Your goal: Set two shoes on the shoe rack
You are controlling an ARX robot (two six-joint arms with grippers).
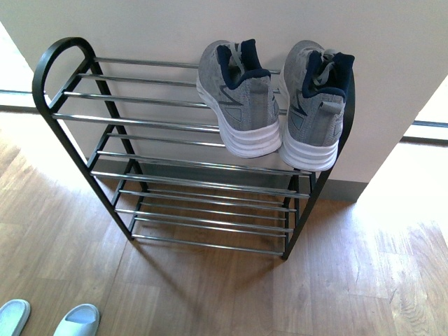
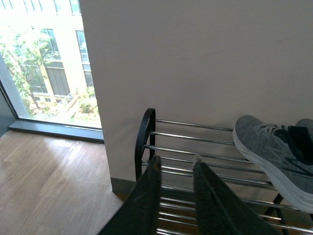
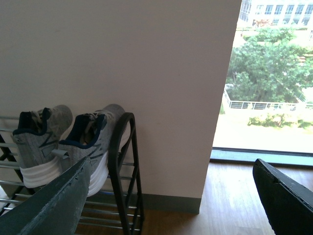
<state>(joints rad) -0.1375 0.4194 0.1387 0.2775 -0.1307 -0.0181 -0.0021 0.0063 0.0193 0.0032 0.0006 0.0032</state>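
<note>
Two sneakers, one beside the other, are sitting on the top tier of the rack, in the upper right of the front view. Their toes are pointing at the wall and their white heels are hanging out past the front rod. That overhang is looking like the main risk. The soles are bearing on only a few thin, smooth rods, so a knock to the frame from either arm could be sending a shoe sliding forward and off. The sneaker further right is also crowding the end loop, so a nudge there could be tipping it sideways.

Judging by the task, both shoes are lying where they belong.

The left gripper is holding nothing, its fingers standing a little apart, held back from the rack. The right gripper is spreading wide and is likewise empty, out of the front view.

Counting: two grey sneakers, one rack of several tiers, and two pale slides, one and the other, lying on the floor at the lower left edge, partly cut off.
</note>
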